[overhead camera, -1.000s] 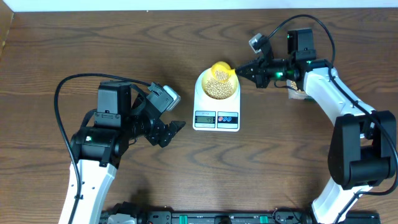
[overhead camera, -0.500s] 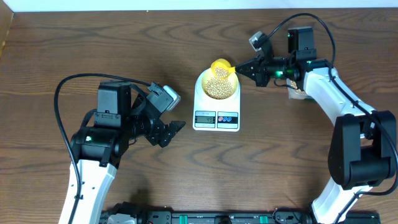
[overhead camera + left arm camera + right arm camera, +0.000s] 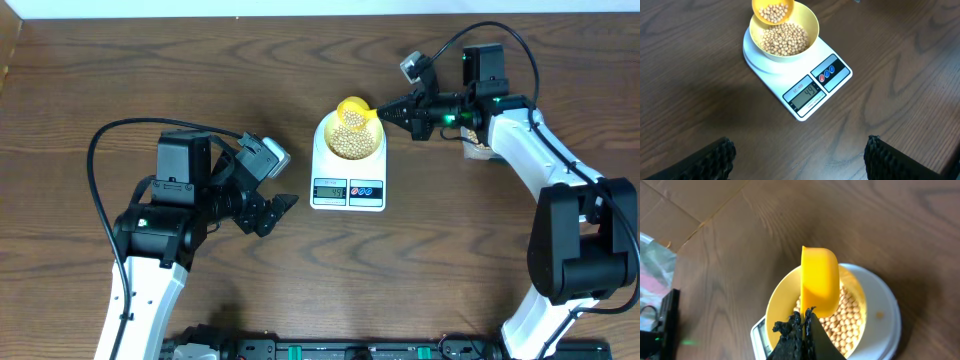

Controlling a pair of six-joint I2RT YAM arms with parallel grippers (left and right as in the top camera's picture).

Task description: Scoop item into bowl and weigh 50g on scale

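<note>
The white scale (image 3: 348, 185) stands mid-table with the pale yellow bowl (image 3: 327, 141) on it, partly filled with tan beans (image 3: 350, 141). In the left wrist view the scale (image 3: 832, 80) shows 49 on its display and the bowl (image 3: 810, 25) holds beans (image 3: 785, 40). My right gripper (image 3: 384, 114) is shut on the handle of a bright yellow scoop (image 3: 352, 108) holding beans, tilted over the bowl's far rim. In the right wrist view the right gripper (image 3: 804, 317) holds the scoop (image 3: 818, 280) above the bowl (image 3: 780, 297). My left gripper (image 3: 281, 211) is open and empty, left of the scale.
A container of beans (image 3: 476, 150) shows partly behind my right arm at the right. One loose bean (image 3: 880, 314) lies on the scale top beside the bowl. A cardboard sheet (image 3: 670, 200) and a plastic bag (image 3: 655, 265) lie beyond the table edge.
The right gripper and scoop shifted very slightly left over the bowl. The left arm has not moved.
</note>
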